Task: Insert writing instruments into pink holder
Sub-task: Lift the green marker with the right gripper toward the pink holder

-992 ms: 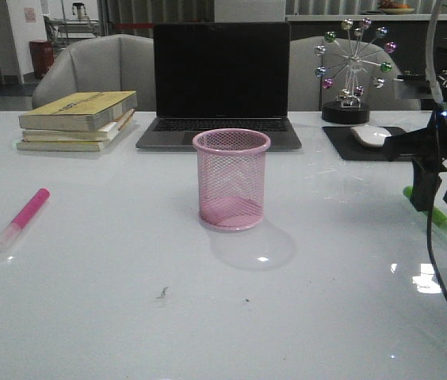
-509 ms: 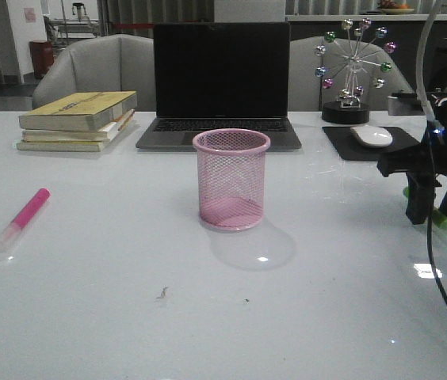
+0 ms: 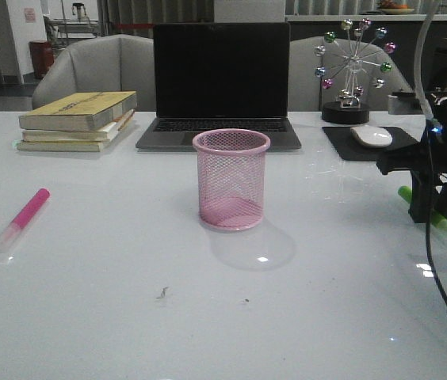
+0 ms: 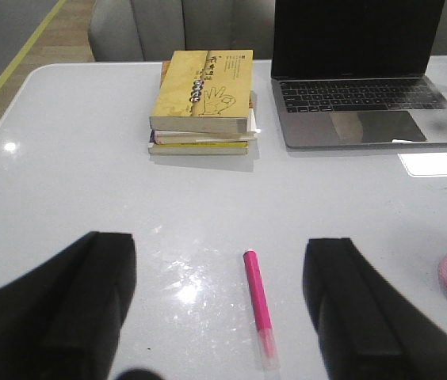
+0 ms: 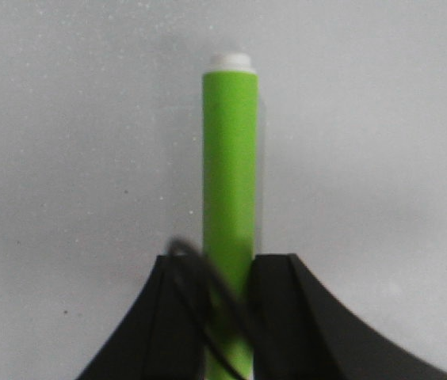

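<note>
At the table's three o'clock edge in the front view, the right gripper [image 3: 432, 207] is down on the lime green highlighter [image 3: 424, 207], which lies flat on the white table [image 3: 128, 301] just in front of a black mouse pad [image 3: 360, 144] carrying a white mouse [image 3: 372, 135]. The right wrist view shows both black fingers [image 5: 303, 309] pressed against the sides of the green highlighter's barrel, pinching it, the barrel running out past them to a pale end. The pink holder [image 3: 231, 179] stands upright at the centre of the table, well apart from both markers. The pink highlighter [image 3: 22, 218] lies at nine o'clock, its pale cap toward the near edge, touched by nothing. In the left wrist view the left gripper [image 4: 219, 317] hovers with its fingers spread wide, the pink highlighter lying on the table between them. An open laptop [image 3: 220, 83] sits at twelve o'clock, stacked books [image 3: 78, 119] at ten o'clock, and a small Ferris-wheel ornament [image 3: 352, 70] at one o'clock.
</note>
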Robot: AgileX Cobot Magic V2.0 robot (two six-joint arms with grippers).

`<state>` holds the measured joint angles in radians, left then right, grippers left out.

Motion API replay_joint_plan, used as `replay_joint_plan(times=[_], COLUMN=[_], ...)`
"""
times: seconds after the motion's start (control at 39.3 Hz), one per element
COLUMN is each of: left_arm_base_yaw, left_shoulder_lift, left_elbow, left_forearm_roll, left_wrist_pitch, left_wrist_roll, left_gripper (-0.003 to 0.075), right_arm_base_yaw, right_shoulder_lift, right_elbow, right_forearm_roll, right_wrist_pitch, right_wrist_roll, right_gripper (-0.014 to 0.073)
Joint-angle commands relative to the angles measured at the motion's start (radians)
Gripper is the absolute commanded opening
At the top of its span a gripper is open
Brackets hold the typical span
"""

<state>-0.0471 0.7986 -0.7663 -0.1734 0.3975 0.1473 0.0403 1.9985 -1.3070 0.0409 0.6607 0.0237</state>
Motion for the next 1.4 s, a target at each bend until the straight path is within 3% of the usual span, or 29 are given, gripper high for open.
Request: replay_joint_plan(times=[0.0,0.43,0.74,1.07,1.37], left_arm_base_yaw=[-0.002,-0.002,-0.002,-0.002,-0.002], left_shoulder_lift=[-0.003,-0.003,-0.003,-0.003,-0.003], left_elbow=[-0.031,-0.031,-0.031,-0.031,-0.031], left_forearm_roll=[-0.014,-0.014,-0.014,-0.014,-0.014], left_wrist_pitch=[-0.071,-0.071,-0.071,-0.071,-0.071], left_wrist_roll=[-0.003,-0.003,-0.003,-0.003,-0.003], left_gripper=[0.051,0.051,0.051,0.051,0.051], right_arm_base_yaw=[-0.002,0.051,0.147,0.326,0.43], right_shoulder_lift=[-0.034,-0.328,-0.502,-0.526,-0.508], right_elbow=[-0.008,-0.008,-0.008,0.009,0.194], right_forearm_roll=[0.0,0.022,0.022,0.012,0.002], right_wrist_pitch=[-0.007,-0.236,-0.398,-0.661,-0.964], right_wrist_roll=[-0.012,-0.06,-0.06,-0.06,-0.059], right_gripper=[0.0113,0.0113,0.0113,0.0113,0.0113])
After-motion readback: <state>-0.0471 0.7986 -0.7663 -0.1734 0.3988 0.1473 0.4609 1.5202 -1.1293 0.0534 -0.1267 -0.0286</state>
